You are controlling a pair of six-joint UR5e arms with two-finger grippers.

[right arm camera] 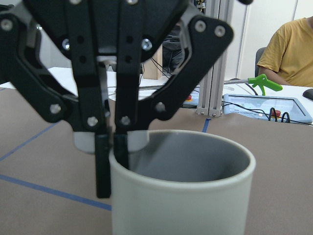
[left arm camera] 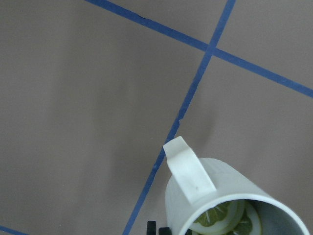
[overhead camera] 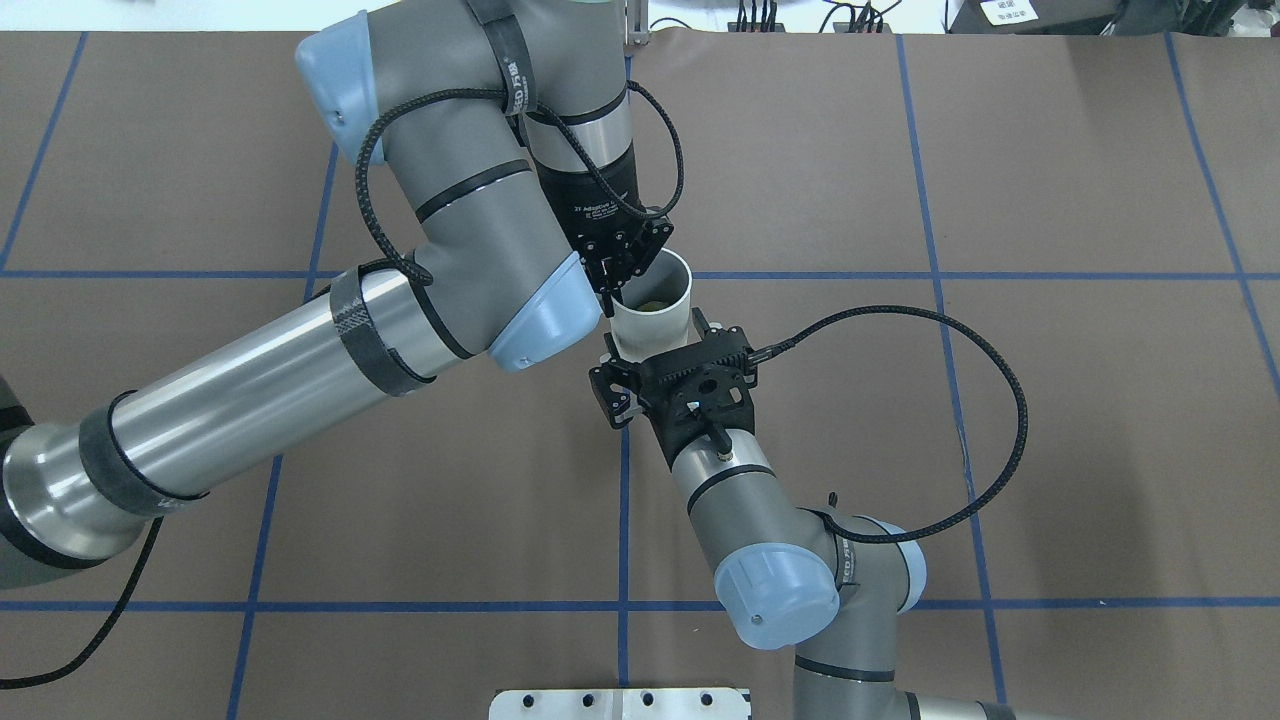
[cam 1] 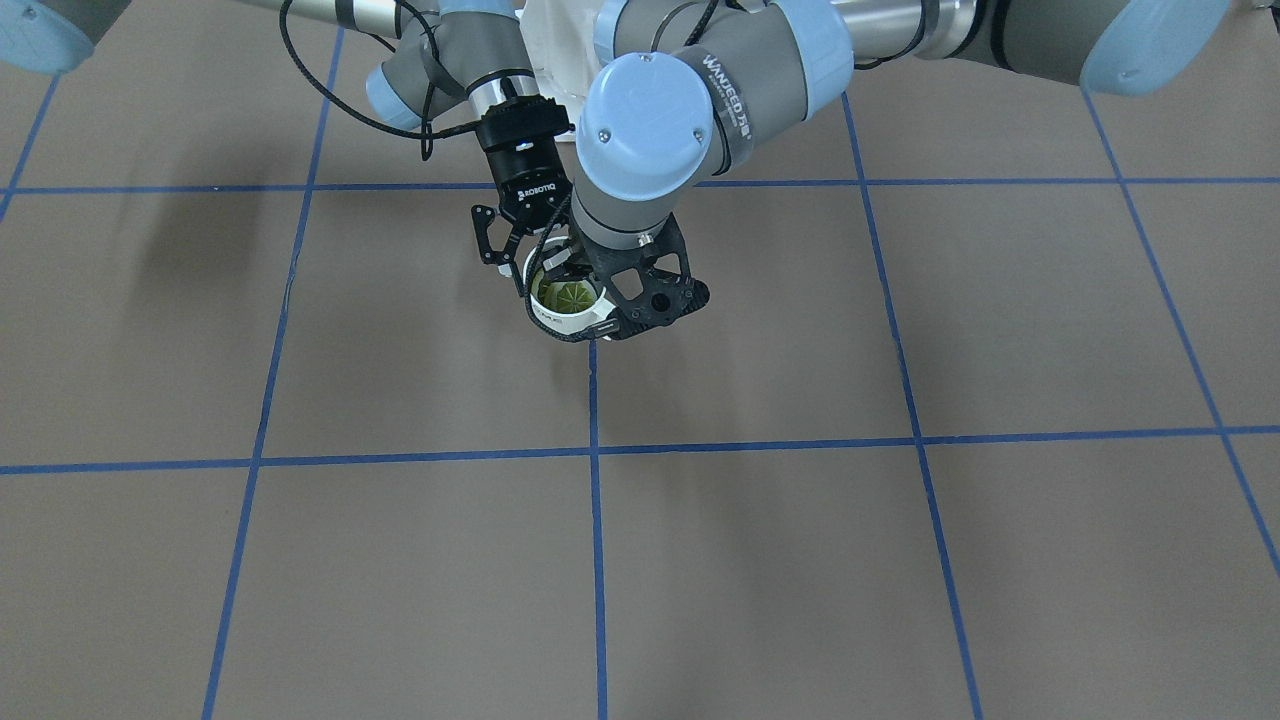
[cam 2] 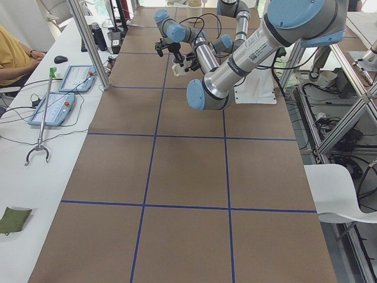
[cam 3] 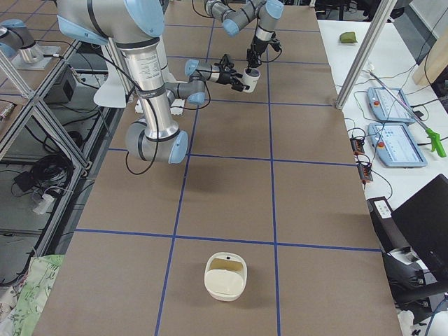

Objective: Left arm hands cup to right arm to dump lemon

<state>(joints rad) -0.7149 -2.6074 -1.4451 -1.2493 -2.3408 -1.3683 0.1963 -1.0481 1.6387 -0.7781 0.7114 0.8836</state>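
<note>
Mid-table [overhead camera: 1000,450], L hand [right arm camera: 112,155] vertical — pinching cup [right arm camera: 186,205] rim, R hand [overhead camera: 655,340] level

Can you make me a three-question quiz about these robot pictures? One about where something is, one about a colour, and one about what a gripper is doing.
1. Where is the lemon?
A) on a plate
B) in the cup
C) in a box

2. What colour are the lines on the table?
A) red
B) yellow
C) blue

3. What is the left gripper doing?
A) pinching the cup's rim
B) hanging open far from the cup
C) lying on the table

1 B: the front view shows it inside the cup.
2 C: blue lines cross the brown table.
3 A: the right wrist view shows one finger inside the rim, one outside.
</note>
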